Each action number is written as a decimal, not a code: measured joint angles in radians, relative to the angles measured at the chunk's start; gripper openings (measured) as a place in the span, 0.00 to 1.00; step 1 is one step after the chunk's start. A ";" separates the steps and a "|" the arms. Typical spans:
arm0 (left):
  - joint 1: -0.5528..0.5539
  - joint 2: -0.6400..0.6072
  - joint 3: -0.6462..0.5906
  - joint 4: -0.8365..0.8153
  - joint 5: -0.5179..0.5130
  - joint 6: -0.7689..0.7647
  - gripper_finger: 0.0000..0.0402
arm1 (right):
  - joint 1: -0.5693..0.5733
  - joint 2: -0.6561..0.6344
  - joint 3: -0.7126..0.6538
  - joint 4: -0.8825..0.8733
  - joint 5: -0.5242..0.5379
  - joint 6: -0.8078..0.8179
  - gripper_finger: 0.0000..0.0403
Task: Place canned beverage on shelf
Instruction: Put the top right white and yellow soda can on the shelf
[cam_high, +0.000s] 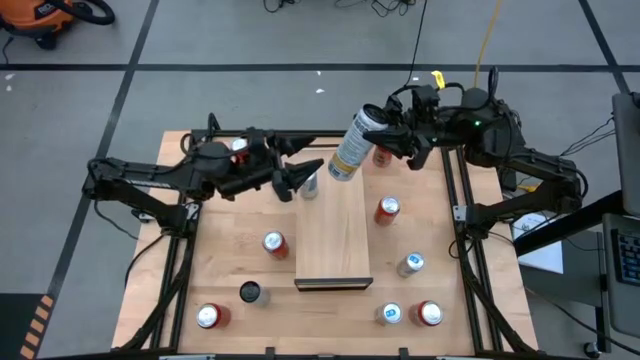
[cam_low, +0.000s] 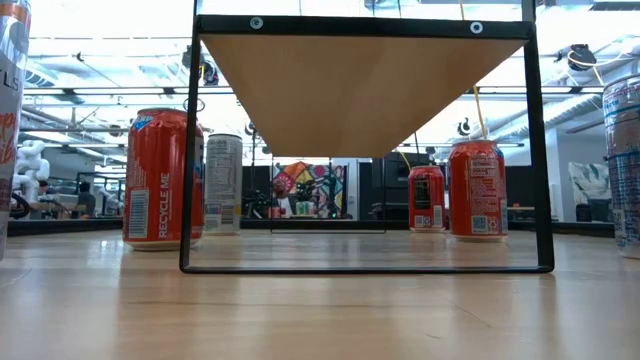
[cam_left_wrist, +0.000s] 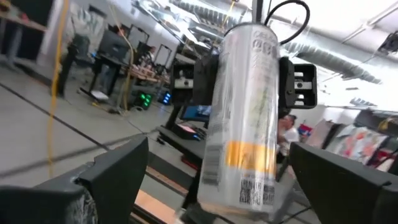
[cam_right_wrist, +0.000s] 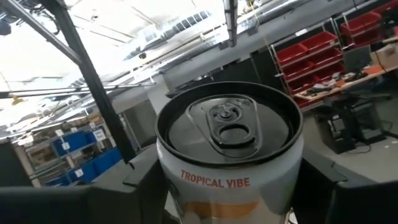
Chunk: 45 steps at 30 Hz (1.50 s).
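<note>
Can (cam_high: 352, 146), tall, white-and-yellow: high view shows it clamped by the right gripper (cam_high: 385, 133), tilted, long axis slanting down toward the shelf (cam_high: 334, 232), over that board's far end; left gripper (cam_high: 300, 177) spread wide, empty, just beside. Low view: shelf underside and standing cans. Left wrist view: can straight ahead. Right wrist view: can top between the fingers.
</note>
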 joint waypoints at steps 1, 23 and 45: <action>0.000 0.000 0.006 -0.001 -0.008 0.028 0.98 | 0.000 0.001 0.000 0.000 0.004 0.000 0.57; 0.005 0.003 0.058 -0.196 0.042 0.057 0.98 | 0.036 0.059 0.000 -0.010 0.077 0.001 0.57; -0.067 0.003 0.058 -0.295 0.014 -0.067 0.98 | 0.045 0.038 0.000 -0.249 0.099 -0.126 0.57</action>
